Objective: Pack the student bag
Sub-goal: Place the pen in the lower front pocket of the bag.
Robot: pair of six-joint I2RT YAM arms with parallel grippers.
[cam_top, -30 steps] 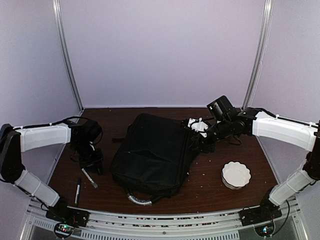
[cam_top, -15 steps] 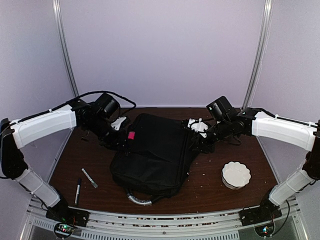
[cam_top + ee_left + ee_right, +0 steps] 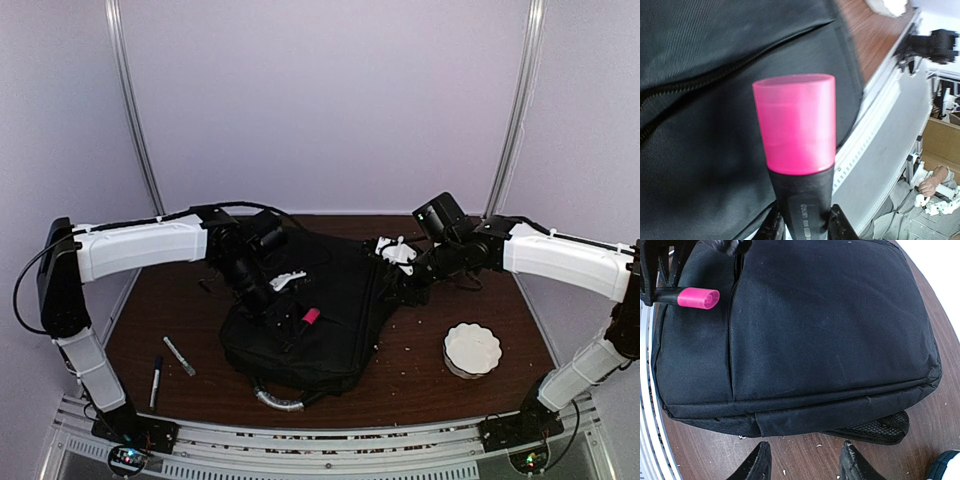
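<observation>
The student bag [image 3: 320,300], a large black backpack, lies flat in the middle of the table. My left gripper [image 3: 296,308] hovers over its front half, shut on a black marker with a pink cap [image 3: 311,316]. In the left wrist view the marker [image 3: 795,125] sticks out between the fingers [image 3: 840,227], above the bag's fabric [image 3: 700,125]. The right wrist view shows the pink cap [image 3: 699,298] next to the bag's zipper line [image 3: 731,325]. My right gripper [image 3: 405,287] stands open and empty just off the bag's right side [image 3: 830,325], well above the table.
A white scalloped bowl [image 3: 472,348] sits at the front right. A black pen [image 3: 156,380] and a silver pen [image 3: 179,355] lie at the front left. The bag's grey handle [image 3: 277,400] points at the near edge.
My left arm has swung from the table's left side, by the pens, to over the bag's middle, carrying the pink-capped marker. The right arm has not moved.
</observation>
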